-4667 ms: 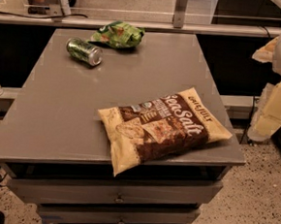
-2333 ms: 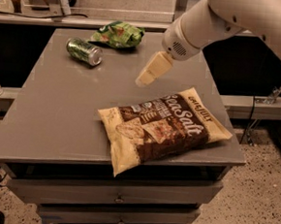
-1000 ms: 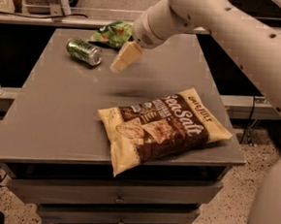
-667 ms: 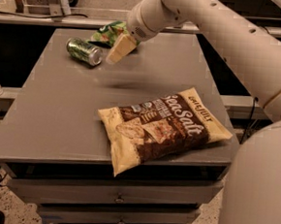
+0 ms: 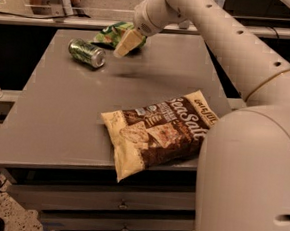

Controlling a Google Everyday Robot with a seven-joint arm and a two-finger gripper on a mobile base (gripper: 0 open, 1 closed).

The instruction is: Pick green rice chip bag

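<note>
The green rice chip bag (image 5: 110, 33) lies crumpled at the far edge of the grey table (image 5: 60, 111), partly hidden behind my gripper. My gripper (image 5: 124, 43) hangs just above the table in front of the bag's right part, its cream fingers pointing down and left. The arm reaches in from the right and fills the right side of the view.
A green metal drink can (image 5: 86, 53) lies on its side left of the gripper. A large brown-and-cream "Sea Salt" chip bag (image 5: 159, 131) lies near the table's front edge. Drawers (image 5: 123, 204) sit below the table. A rail runs behind the table.
The arm has swung in from the right and moved down and left across the table to right at the green bag. Objects have not moved.
</note>
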